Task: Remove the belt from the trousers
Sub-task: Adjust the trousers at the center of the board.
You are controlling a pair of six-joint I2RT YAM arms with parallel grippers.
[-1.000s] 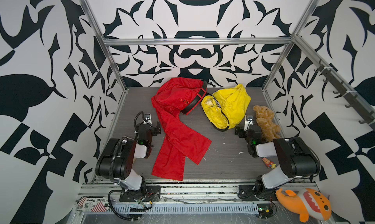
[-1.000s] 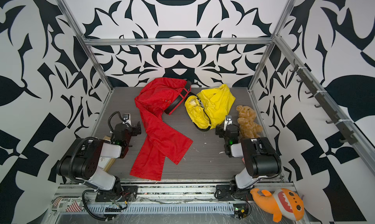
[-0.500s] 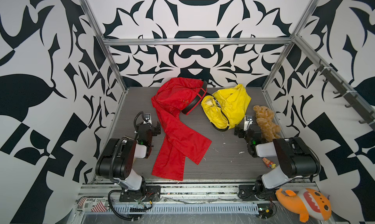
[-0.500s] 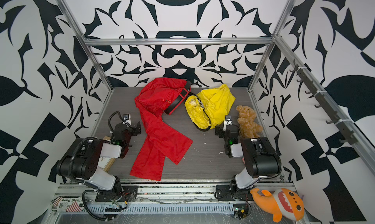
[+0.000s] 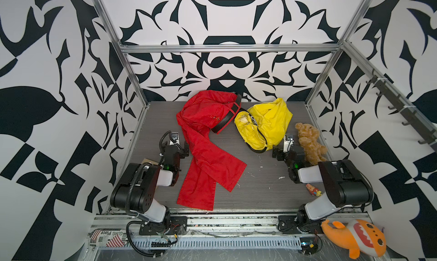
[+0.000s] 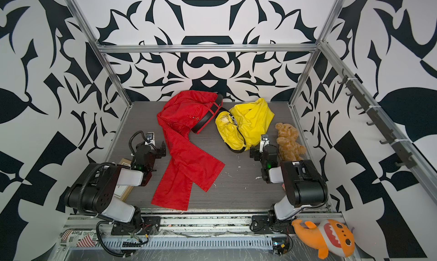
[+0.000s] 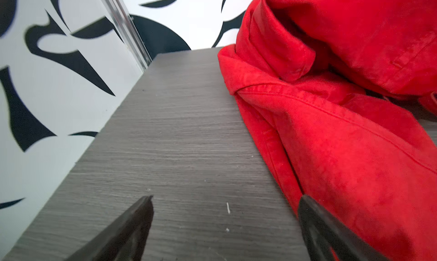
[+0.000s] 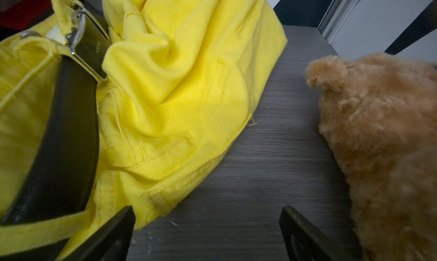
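Left gripper (image 7: 225, 198) and right gripper (image 8: 207, 209) both wide open, empty. Belt (image 5: 225, 120) is threaded through red trousers' (image 5: 208, 158) far waistband; yank it unpinned and you drag the trousers along.

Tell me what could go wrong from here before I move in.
The red trousers hold a black belt, the yellow garment a buckled belt: the wrong one might get pulled. The teddy bear sits right beside the open right gripper and could snag. Either belt may drag its loose garment along.
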